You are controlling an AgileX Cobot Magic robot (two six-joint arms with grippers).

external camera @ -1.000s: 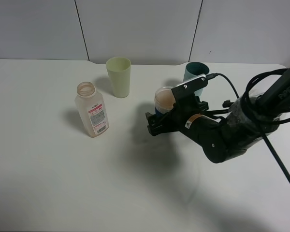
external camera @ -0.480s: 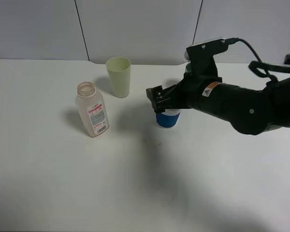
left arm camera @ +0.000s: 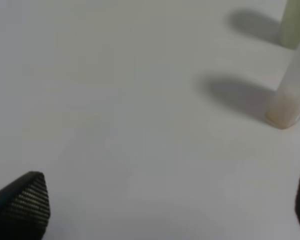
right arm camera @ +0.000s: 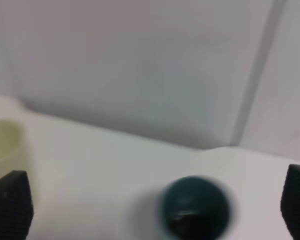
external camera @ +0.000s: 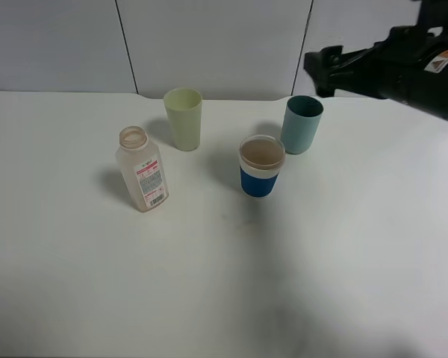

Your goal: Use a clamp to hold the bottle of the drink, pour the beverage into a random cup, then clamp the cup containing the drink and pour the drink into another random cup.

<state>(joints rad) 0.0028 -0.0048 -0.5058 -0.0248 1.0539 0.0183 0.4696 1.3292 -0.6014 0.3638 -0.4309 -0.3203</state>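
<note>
Standing alone on the white table [external camera: 209, 298], the short clear plastic cup with a wide blue band [external camera: 261, 167] holds the light brown beverage [external camera: 261, 154] near its rim, and nothing touches it. A second ago the black right tool [external camera: 322, 68] sat low beside this cup; half a second ago it hung just over the cup's rim. Now it has risen away to the upper right of the high view, above and behind the tall plain teal-green plastic tumbler [external camera: 302, 124]. Its fingers stand wide apart and empty — the right wrist view shows one black fingertip [right arm camera: 10, 206] at each edge with the teal tumbler's dark mouth blurred between them.

The cup has not shifted. The teal tumbler stands just behind and to the right of it, close but apart. The pale yellow-green plastic tumbler [external camera: 184, 118] and the small translucent squarish plastic bottle with a white label and red band [external camera: 141, 169] keep their places on the left, the bottle upright and uncapped.

The left tool [left arm camera: 155, 205] is likewise wide open and holds nothing — its tips hover over bare table, well away from the bottle.
</note>
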